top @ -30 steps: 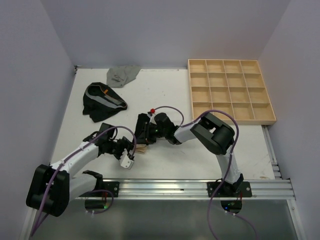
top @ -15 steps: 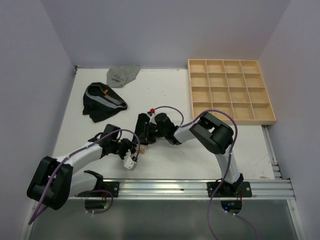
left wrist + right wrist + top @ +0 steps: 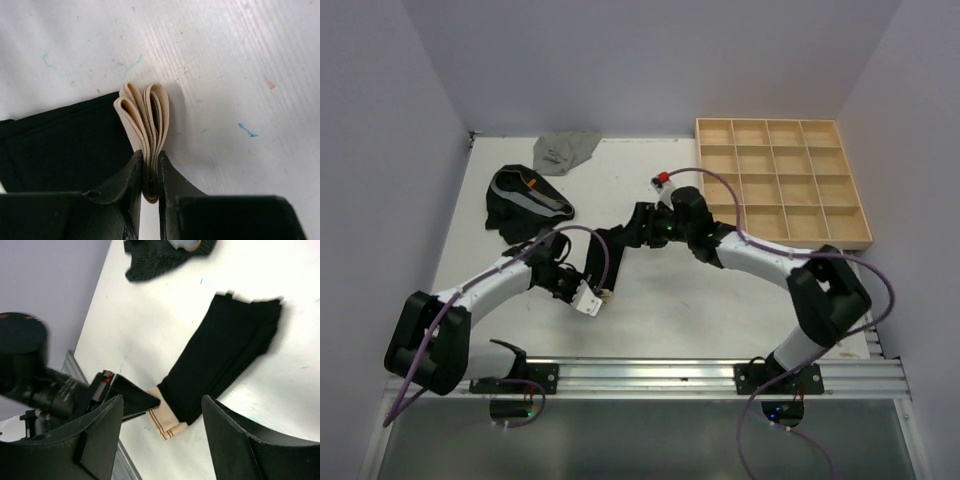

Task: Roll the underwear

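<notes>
A black underwear (image 3: 613,255), folded into a long strip, lies on the table between the two arms. Its tan waistband (image 3: 145,110) is bunched in layers at the near end. My left gripper (image 3: 150,162) is shut on that waistband, the layers pinched flat between its jaws. In the top view the left gripper (image 3: 597,297) sits at the strip's near end. My right gripper (image 3: 638,225) hovers open above the strip's far end, touching nothing. Its wrist view looks down on the black strip (image 3: 225,350), the striped tan waistband (image 3: 169,422) and the left gripper.
Another black underwear with a grey waistband (image 3: 525,205) lies crumpled at the left. A plain grey one (image 3: 565,150) lies at the back edge. The wooden grid tray (image 3: 780,180) stands at the back right. An aluminium rail (image 3: 700,375) runs along the near edge.
The right gripper has opened wide and pulled back up and to the right, off the underwear. The left gripper has closed on the tan waistband and shifted slightly right.
</notes>
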